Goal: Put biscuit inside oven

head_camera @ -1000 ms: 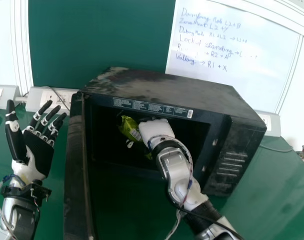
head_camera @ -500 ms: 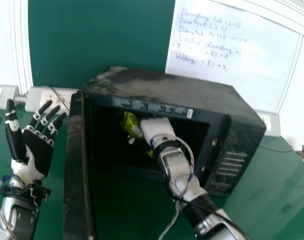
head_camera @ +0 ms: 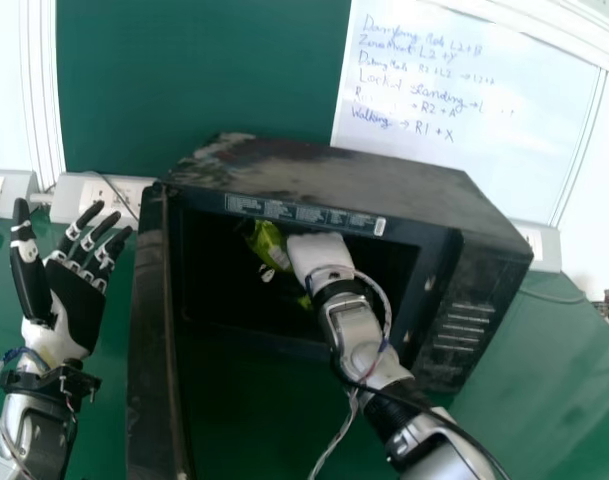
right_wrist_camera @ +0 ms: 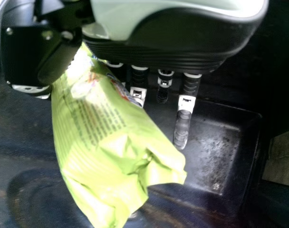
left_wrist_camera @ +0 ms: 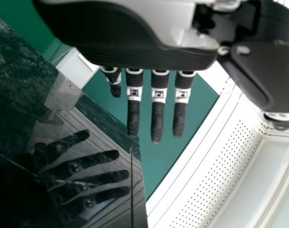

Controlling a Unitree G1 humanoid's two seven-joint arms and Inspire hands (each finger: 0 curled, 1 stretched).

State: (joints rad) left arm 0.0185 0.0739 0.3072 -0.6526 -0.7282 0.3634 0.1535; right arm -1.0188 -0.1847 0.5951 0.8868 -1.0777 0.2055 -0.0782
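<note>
Inside the oven point(head_camera: 329, 178), the right hand point(head_camera: 317, 254) is pinching the green biscuit packet point(head_camera: 268, 243) between thumb and fingers, presumably steadying it for release onto the floor. Beside the open door point(head_camera: 153, 350), the left hand point(head_camera: 75, 303) is idling, fingers apart, probably leaving the opening free for the working arm.

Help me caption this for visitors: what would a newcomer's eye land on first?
Probably the bright green packet, vivid against the oven's dark interior, held between the thumb and fingers of the right hand. Next, perhaps, the left hand, raised open outside the oven, left of its open door. The left wrist view adds a ghostly reflection of fingers in a dark, glossy surface.
</note>
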